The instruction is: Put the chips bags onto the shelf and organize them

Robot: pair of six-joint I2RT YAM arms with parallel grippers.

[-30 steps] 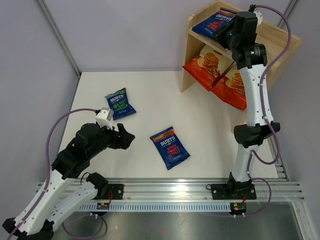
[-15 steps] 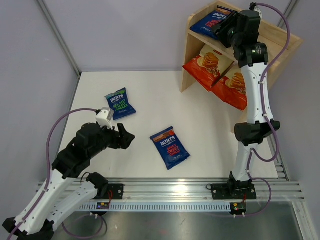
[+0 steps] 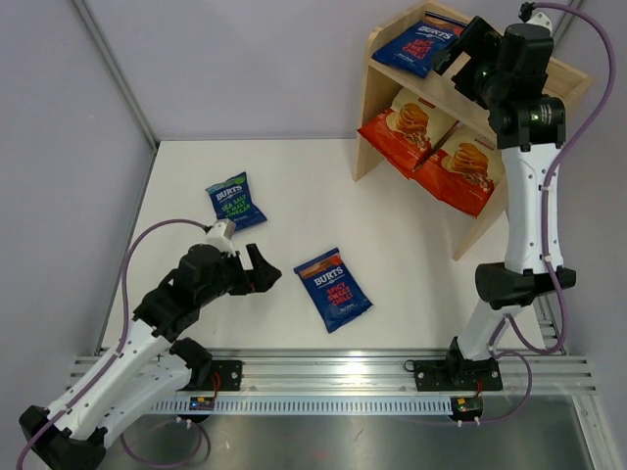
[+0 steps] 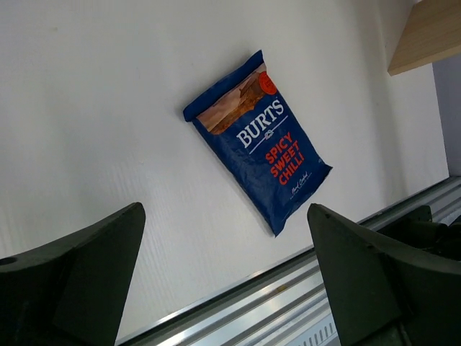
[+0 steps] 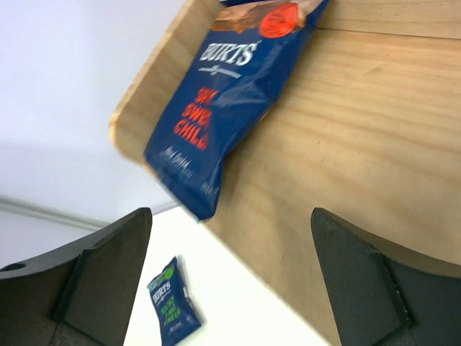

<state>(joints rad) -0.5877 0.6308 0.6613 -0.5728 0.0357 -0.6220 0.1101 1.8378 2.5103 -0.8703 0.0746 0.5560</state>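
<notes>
The left gripper (image 4: 225, 210), fingers spread wide and empty, hovers over the white table (image 3: 294, 176) beside a flat dark blue bag with red lettering (image 3: 333, 289). Farther back lies a blue bag with green lettering (image 3: 235, 204). On the wooden shelf (image 3: 549, 83), two cream-and-red bags (image 3: 407, 132) lean on the lower tier. Another blue bag (image 3: 423, 44) lies on top, with the right gripper (image 5: 230, 216) spread empty beside it.

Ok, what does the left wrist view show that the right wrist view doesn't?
Left wrist only: the loose red-lettered bag flat on the table, and the metal rail beyond it. Right wrist only: the shelved red-lettered bag on top of the shelf, a corner past its edge, and the green-lettered bag down on the table. Both: white table, some shelf wood, and an open, empty gripper, the left gripper and the right gripper.
</notes>
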